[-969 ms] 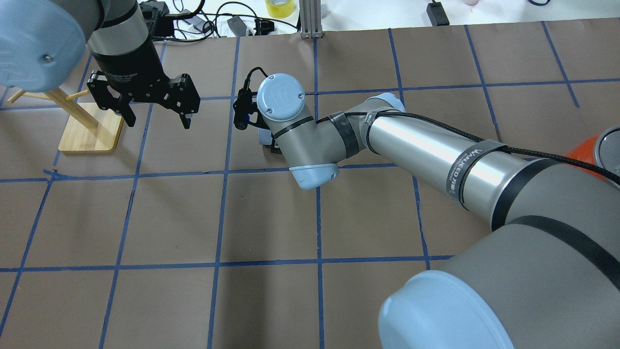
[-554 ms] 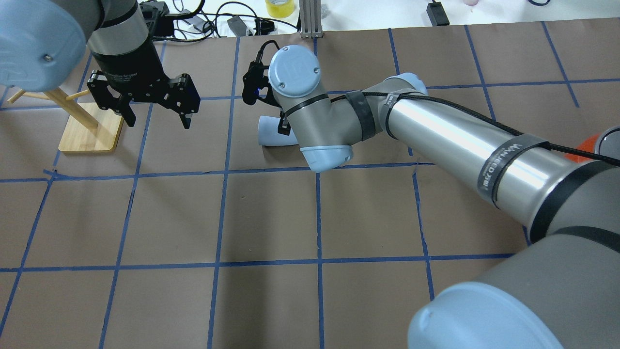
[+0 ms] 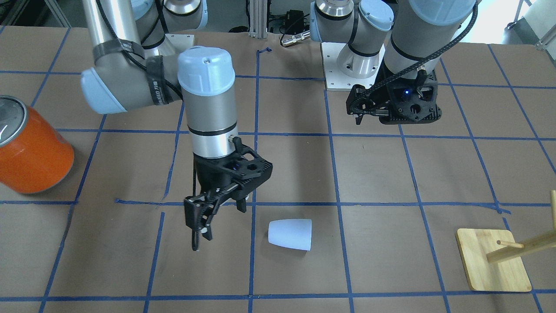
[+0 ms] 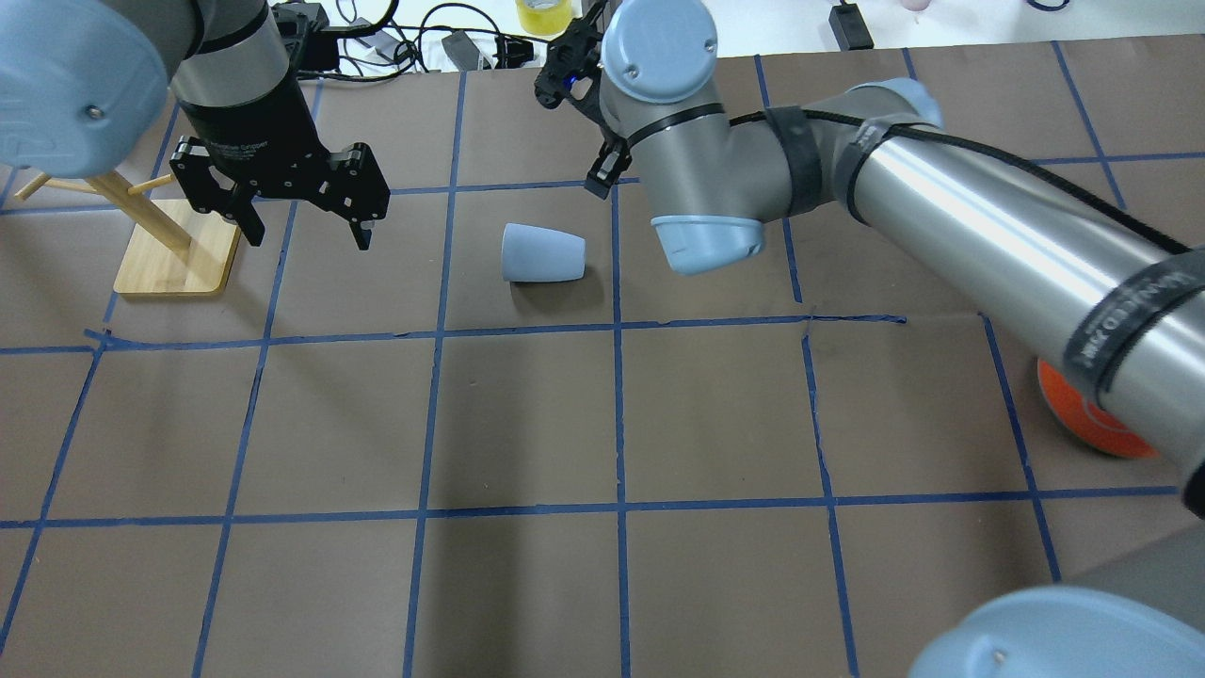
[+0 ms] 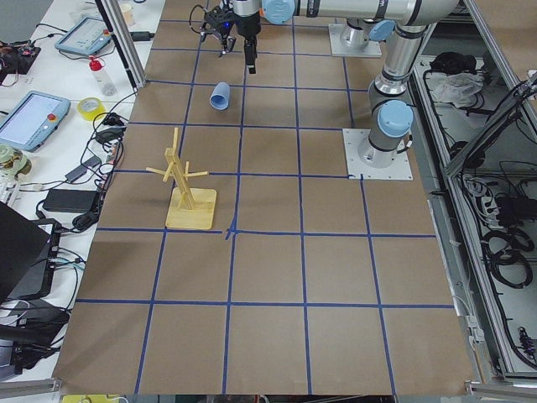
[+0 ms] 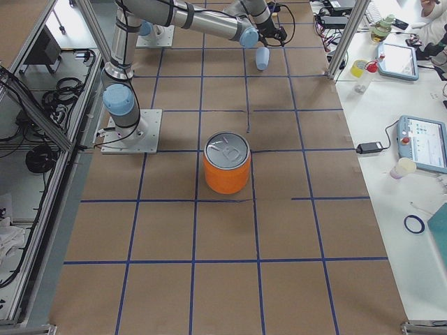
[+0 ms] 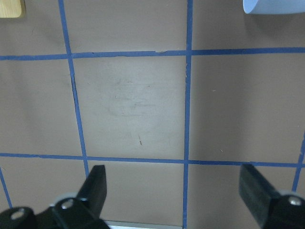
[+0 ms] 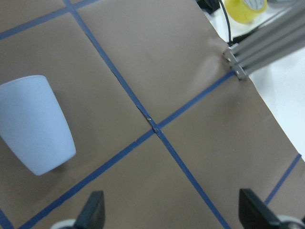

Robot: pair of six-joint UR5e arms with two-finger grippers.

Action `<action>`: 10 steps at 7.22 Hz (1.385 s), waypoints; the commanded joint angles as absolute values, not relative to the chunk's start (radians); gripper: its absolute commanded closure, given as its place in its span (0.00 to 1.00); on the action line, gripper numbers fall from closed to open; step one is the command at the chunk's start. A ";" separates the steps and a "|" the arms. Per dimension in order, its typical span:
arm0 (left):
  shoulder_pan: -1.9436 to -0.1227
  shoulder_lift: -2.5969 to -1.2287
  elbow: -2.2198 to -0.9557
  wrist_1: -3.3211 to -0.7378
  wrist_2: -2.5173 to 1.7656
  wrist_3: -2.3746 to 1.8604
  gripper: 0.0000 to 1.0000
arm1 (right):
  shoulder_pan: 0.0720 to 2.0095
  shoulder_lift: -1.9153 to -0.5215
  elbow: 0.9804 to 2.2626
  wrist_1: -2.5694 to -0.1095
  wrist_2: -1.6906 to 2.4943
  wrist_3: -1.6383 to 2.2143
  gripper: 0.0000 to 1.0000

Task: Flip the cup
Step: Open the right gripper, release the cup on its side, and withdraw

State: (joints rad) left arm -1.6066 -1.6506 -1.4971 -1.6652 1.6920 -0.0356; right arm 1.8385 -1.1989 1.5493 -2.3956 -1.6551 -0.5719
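Cup [image 3: 290, 234] on its side, near R gripper [image 3: 220, 221], no contact.

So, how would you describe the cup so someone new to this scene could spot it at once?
Start at the brown-papered table with its blue tape grid and look between the wooden stand and the orange can. There lies the cup, on its side, touching nothing. It is small, pale blue-white, smooth and tapered, far smaller than the can.
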 commanded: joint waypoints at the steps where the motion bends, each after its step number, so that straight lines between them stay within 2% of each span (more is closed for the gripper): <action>1: -1.608 -1.651 -1.497 -1.666 1.692 -0.037 0.00 | 1.705 -1.326 1.549 -2.181 -1.649 -0.387 0.00; 4: -1.608 -1.654 -1.497 -1.666 1.692 -0.037 0.00 | 1.634 -1.440 1.562 -1.868 -1.756 -0.021 0.00; 5: -1.608 -1.657 -1.496 -1.664 1.692 -0.037 0.00 | 1.634 -1.424 1.571 -1.838 -1.755 0.079 0.00; 7: -1.606 -1.667 -1.497 -1.658 1.687 -0.034 0.00 | 1.634 -1.413 1.581 -1.783 -1.752 0.077 0.00; 10: -1.594 -1.782 -1.561 -1.410 1.546 -0.018 0.00 | 1.612 -1.401 1.600 -1.721 -1.626 0.095 0.00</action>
State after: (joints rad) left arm -1.6009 -1.7287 -1.5284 -1.5037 1.5914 -0.0261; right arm 1.6251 -1.4040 1.5964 -1.7326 -1.6541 0.0926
